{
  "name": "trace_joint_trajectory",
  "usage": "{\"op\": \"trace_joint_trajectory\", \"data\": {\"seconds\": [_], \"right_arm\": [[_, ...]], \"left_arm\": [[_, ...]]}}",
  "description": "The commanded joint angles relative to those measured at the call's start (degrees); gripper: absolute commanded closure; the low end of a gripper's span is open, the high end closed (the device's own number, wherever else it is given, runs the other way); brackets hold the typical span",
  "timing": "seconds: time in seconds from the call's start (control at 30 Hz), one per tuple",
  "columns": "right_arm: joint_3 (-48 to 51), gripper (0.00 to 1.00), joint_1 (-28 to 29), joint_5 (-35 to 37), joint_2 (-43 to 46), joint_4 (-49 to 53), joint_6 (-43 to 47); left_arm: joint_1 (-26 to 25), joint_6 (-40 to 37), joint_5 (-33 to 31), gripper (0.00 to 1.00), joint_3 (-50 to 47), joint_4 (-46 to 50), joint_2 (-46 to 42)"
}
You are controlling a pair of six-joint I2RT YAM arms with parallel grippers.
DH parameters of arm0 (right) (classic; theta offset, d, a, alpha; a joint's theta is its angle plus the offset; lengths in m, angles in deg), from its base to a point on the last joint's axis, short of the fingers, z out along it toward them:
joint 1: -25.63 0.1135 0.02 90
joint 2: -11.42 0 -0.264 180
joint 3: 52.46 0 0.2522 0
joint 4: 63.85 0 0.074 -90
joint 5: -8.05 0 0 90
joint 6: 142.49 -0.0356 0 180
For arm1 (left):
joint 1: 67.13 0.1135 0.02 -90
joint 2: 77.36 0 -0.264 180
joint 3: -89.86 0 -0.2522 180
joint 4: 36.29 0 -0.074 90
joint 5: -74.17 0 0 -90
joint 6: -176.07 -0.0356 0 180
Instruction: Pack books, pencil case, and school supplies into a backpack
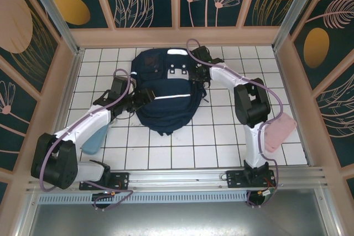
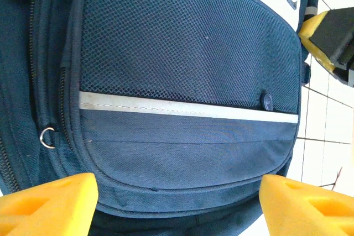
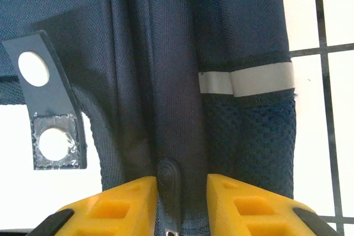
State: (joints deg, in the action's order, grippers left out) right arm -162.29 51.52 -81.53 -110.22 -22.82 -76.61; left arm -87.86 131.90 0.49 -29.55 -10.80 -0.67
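Note:
The dark navy backpack [image 1: 166, 100] lies flat mid-table, its white stripe [image 2: 182, 109] across the front pocket. My left gripper [image 1: 145, 98] is at its left side, open wide [image 2: 177, 192], with the pocket's lower edge between the yellow fingers [image 2: 50, 205]. My right gripper [image 1: 198, 73] is at the bag's upper right. It is open [image 3: 181, 183], and a dark zipper pull [image 3: 168, 183] stands between its jaws, against the left finger and apart from the right one. The books are out of view. A light blue soft thing [image 1: 94, 138] and a pink one [image 1: 279, 131] lie on the tiles; I cannot tell which is the pencil case.
Wooden walls close in the white tiled table [image 1: 182, 147] on three sides. The blue thing lies partly under my left arm, and the pink one lies beside my right arm's base. Black straps [image 3: 50, 98] with white dots lie at the bag's top.

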Motion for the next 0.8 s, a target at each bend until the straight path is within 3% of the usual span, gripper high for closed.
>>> {"op": "trace_joint_trajectory", "data": {"seconds": [0.0, 0.37, 0.6, 0.77], "right_arm": [[-3.6, 0.71, 0.1, 2.3, -2.2, 2.7, 1.5], [-1.4, 0.65, 1.4, -4.0, 0.3, 5.3, 12.8], [-2.1, 0.69, 1.4, -2.5, -0.2, 6.9, 15.5], [-3.9, 0.8, 1.4, 3.6, -1.3, 8.4, 12.7]], "left_arm": [[-0.6, -1.6, 1.0, 0.23, 1.9, -1.7, 1.1], [-1.1, -3.6, 0.6, 0.22, 3.4, 0.0, 2.1], [-1.2, -3.6, 0.6, 0.22, 3.5, -0.2, 2.8], [-1.2, -3.7, 0.7, 0.21, 3.7, -0.1, 2.9]]}}
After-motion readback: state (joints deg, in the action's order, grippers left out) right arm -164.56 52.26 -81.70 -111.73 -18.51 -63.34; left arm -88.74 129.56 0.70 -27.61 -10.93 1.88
